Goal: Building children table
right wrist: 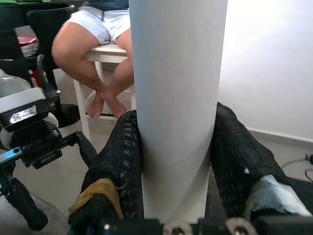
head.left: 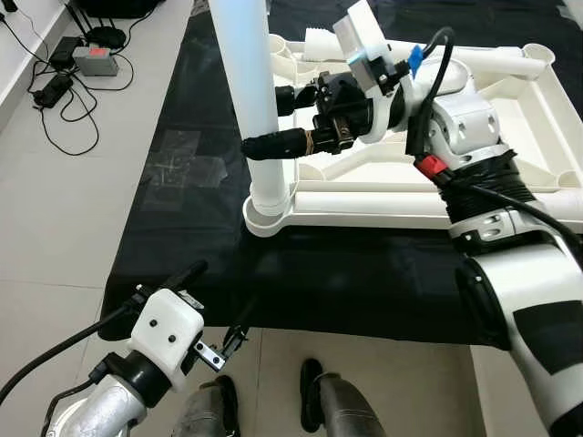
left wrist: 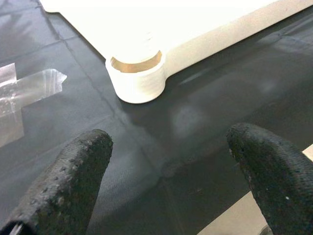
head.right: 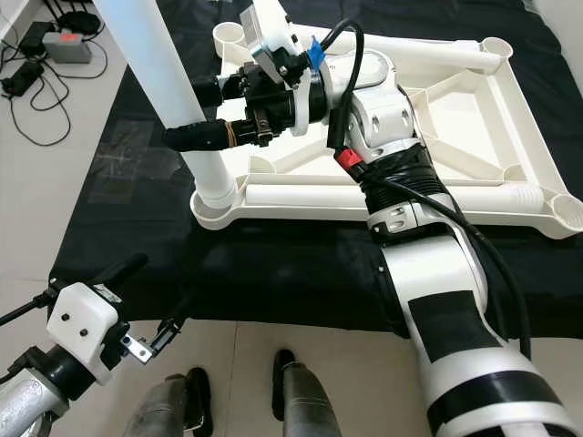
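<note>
Left eye view: table frame (head.left: 510, 118) on black mat (head.left: 301, 273), tile floor (head.left: 64, 237).

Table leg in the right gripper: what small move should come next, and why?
Probably shift the leg slightly to centre it over the socket, keeping hold of it. The right gripper is shut on it, and its foot is still off-centre at the corner socket of the upturned white tabletop. The left gripper hovers open over the black mat.

I count one upturned white plastic tabletop frame (head.left: 510, 137), one white tubular leg (head.left: 248, 82) between my right claw's fingers, one black floor mat (head.left: 182, 246).
</note>
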Available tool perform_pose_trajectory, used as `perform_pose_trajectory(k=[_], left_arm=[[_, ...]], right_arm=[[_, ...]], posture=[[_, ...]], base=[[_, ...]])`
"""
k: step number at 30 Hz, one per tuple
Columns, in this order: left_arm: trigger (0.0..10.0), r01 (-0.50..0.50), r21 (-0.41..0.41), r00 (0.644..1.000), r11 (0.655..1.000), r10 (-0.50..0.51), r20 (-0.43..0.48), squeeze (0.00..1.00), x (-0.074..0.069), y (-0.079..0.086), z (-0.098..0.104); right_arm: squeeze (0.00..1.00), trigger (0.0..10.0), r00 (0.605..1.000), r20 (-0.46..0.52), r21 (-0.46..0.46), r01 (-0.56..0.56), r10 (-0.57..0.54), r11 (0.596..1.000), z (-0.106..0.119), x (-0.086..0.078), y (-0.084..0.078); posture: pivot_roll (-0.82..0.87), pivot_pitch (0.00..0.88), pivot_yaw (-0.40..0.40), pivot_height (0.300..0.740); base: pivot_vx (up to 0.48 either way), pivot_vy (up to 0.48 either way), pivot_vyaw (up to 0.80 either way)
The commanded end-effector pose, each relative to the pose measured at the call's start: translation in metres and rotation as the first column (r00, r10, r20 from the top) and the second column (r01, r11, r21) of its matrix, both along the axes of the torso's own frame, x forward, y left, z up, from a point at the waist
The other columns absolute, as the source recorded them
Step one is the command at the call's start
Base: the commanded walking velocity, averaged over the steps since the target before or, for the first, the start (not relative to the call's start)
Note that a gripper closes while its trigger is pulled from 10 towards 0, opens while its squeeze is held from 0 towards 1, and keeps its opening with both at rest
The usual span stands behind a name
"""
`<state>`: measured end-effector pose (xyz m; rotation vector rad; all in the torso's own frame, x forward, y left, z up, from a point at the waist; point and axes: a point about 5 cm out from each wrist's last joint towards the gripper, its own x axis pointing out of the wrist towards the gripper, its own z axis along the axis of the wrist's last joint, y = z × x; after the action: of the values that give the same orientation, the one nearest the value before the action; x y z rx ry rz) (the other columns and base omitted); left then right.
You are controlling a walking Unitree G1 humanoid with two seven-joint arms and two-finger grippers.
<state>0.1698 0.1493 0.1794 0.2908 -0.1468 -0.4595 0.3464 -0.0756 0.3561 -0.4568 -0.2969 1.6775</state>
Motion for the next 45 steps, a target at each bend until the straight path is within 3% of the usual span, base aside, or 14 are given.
perform_pose_trajectory(k=[1, 10, 20, 24, 34, 45], left_arm=[[10.0, 0.021, 0.006, 0.999, 1.0, -0.021, -0.028, 0.0, -0.002, 0.0, -0.006], [10.0, 0.022, 0.0, 0.999, 1.0, -0.022, -0.023, 0.0, 0.0, 0.0, -0.006], [10.0, 0.024, 0.0, 0.999, 1.0, -0.024, -0.022, 0.0, 0.0, -0.001, -0.007], [10.0, 0.024, 0.002, 1.0, 1.0, -0.024, -0.018, 0.0, 0.001, -0.001, -0.007], [10.0, 0.022, 0.005, 1.0, 1.0, -0.022, -0.015, 0.0, 0.001, -0.001, -0.007], [10.0, 0.02, 0.009, 1.0, 1.0, -0.02, -0.011, 0.0, 0.002, 0.0, -0.006]], right_arm=[[0.0, 10.0, 0.998, -0.062, -0.054, 0.03, -0.033, 0.998, -0.015, 0.004, 0.001], [0.0, 10.0, 0.982, -0.188, -0.023, -0.018, 0.014, 1.0, -0.015, 0.002, 0.005], [0.0, 10.0, 0.981, -0.191, -0.012, -0.012, 0.009, 1.0, -0.017, 0.002, 0.008], [0.0, 10.0, 0.985, -0.156, 0.057, 0.084, -0.075, 0.995, -0.021, 0.008, 0.016], [0.0, 10.0, 0.981, -0.158, 0.063, 0.126, -0.114, 0.99, -0.025, 0.011, 0.018], [0.0, 10.0, 0.969, -0.152, 0.126, 0.215, -0.196, 0.968, -0.025, 0.013, 0.006]], posture=[[-0.01, 0.345, -0.076, 0.74], [-0.01, 0.343, -0.082, 0.74], [-0.01, 0.338, -0.079, 0.74], [-0.01, 0.335, -0.076, 0.74], [-0.01, 0.34, -0.078, 0.74], [-0.01, 0.342, -0.073, 0.74]], base=[[0.0, 0.0, 0.0], [0.0, 0.0, 0.0], [0.0, 0.0, 0.0], [0.0, 0.0, 0.0], [0.0, 0.0, 0.0], [0.0, 0.0, 0.0]])
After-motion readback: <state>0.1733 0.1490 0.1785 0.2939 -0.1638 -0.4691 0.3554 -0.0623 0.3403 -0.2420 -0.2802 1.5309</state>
